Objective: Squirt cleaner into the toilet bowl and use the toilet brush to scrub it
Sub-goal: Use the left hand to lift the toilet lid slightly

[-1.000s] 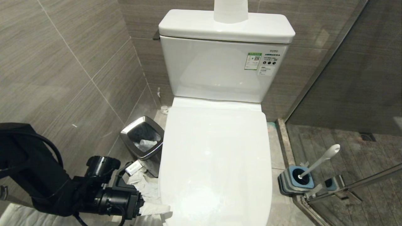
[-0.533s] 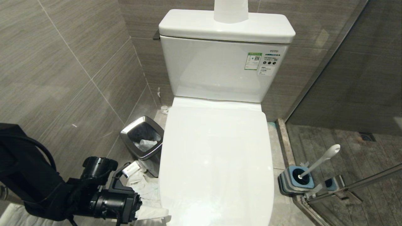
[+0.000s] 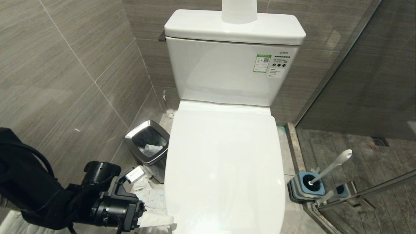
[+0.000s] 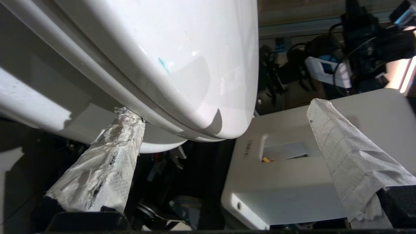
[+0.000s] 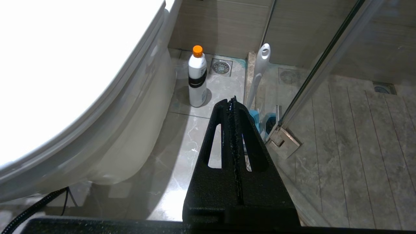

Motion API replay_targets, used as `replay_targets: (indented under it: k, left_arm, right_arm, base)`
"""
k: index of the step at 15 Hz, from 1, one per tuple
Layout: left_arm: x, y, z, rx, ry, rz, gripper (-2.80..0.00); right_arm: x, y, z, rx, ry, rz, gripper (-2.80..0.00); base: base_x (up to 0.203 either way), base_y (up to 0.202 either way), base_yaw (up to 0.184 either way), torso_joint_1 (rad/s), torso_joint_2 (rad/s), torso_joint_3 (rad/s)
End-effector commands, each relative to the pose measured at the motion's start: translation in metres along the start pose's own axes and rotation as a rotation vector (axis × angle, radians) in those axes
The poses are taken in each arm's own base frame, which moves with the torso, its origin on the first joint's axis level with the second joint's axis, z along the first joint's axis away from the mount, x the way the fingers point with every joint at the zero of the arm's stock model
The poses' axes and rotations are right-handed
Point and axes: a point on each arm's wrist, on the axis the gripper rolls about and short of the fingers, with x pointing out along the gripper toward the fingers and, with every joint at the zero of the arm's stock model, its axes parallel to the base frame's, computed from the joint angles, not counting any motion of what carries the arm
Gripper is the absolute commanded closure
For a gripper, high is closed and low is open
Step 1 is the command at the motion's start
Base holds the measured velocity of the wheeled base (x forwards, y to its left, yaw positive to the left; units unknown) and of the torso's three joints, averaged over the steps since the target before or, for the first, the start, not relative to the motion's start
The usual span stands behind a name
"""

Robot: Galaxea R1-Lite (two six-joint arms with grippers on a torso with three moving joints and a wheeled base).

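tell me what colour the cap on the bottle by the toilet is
Orange, on the white bottle; clearest in the right wrist view.

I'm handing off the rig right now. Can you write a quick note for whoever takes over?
Left gripper: open, paper-wrapped fingers at the front left edge of the slightly raised lid, one tip against the rim under it.
Right gripper: shut, empty, parked low on the toilet's right.
Toilet brush: in its holder on the floor, right of the toilet.
Bottle: on the floor beside the toilet.
Done: nothing.
Left: raise lid, squirt cleaner, scrub.
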Motion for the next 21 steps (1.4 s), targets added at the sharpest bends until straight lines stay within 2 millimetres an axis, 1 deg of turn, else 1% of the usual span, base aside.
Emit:
replay_targets:
  k: [1, 6, 13, 18, 21]
  left_arm:
    - [-0.002, -0.006, 0.004, 0.012, -0.01, -0.013, -2.8]
    - [-0.004, -0.014, 0.007, 0.02, -0.016, -0.05, -2.8]
    - [-0.005, -0.03, 0.014, 0.083, -0.024, -0.069, -2.8]
    - [-0.007, -0.048, 0.026, 0.073, -0.035, -0.083, -2.8]
    - [-0.006, -0.057, 0.029, 0.079, -0.035, -0.092, -2.8]
  right_arm:
    - [0.002, 0.0, -0.007, 0.0, 0.024, 0.0, 0.0]
    - [0.002, 0.0, -0.007, 0.0, 0.025, 0.0, 0.0]
    - [0.002, 0.0, -0.007, 0.0, 0.025, 0.0, 0.0]
    - [0.002, 0.0, -0.007, 0.0, 0.024, 0.0, 0.0]
    - [0.002, 0.0, -0.007, 0.0, 0.024, 0.0, 0.0]
  base:
    - [0.0, 0.0, 0.0, 0.0, 0.0, 0.0]
    - [0.0, 0.0, 0.0, 0.0, 0.0, 0.0]
    - [0.0, 0.0, 0.0, 0.0, 0.0, 0.0]
    - [0.0, 0.0, 0.0, 0.0, 0.0, 0.0]
    - [0.0, 0.0, 0.0, 0.0, 0.0, 0.0]
